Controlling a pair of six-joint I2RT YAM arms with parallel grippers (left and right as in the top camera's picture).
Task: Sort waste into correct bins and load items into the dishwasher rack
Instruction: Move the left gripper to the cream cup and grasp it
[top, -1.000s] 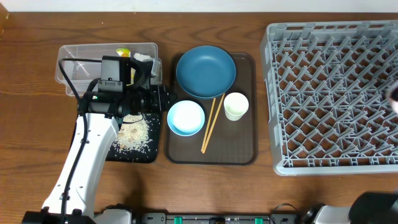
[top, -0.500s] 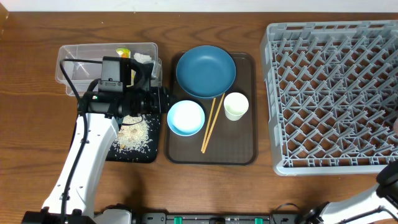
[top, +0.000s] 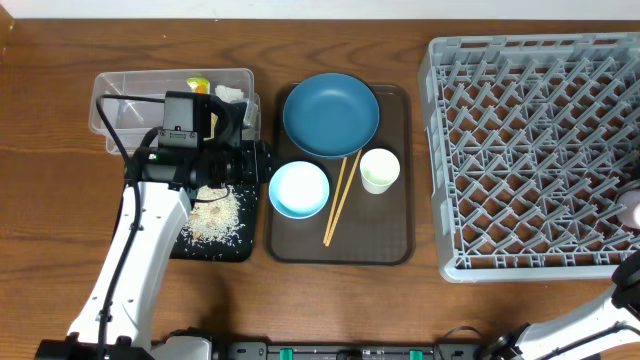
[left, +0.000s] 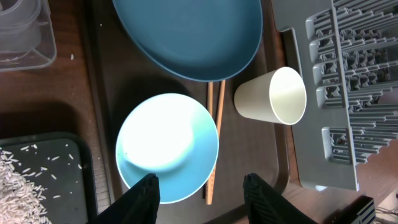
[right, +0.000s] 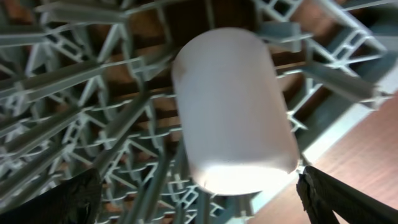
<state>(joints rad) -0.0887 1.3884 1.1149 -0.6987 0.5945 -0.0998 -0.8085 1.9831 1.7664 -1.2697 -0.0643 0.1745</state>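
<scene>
The rack takes the whole right side of the table, and the pink cup lies in it on its side, near the right edge and towards the near right corner. In the right wrist view the right gripper hangs just above this cup with its fingers spread wide. One finger is on each side, and neither seems to press on the cup. I judge that the pegs carry the cup and not the gripper, so this item looks loaded.

The left gripper hovers at the left side of the table, above the seam between the black tray and the brown tray. Its fingers are apart and hold nothing. Its camera looks down on the light blue bowl, so this bowl is probably the next thing to grasp.

The brown tray in the middle of the table keeps the dishes together. The dark blue bowl is nearest to the far edge, the pale cup stands upright beside it, and the chopsticks lie between the small bowl and the cup.

The rice is spread in the black tray. The wrapper and the tissue sit in the clear tub towards the far left corner. So the waste seems sorted by kind, and the dishes on the brown tray remain to be loaded.
</scene>
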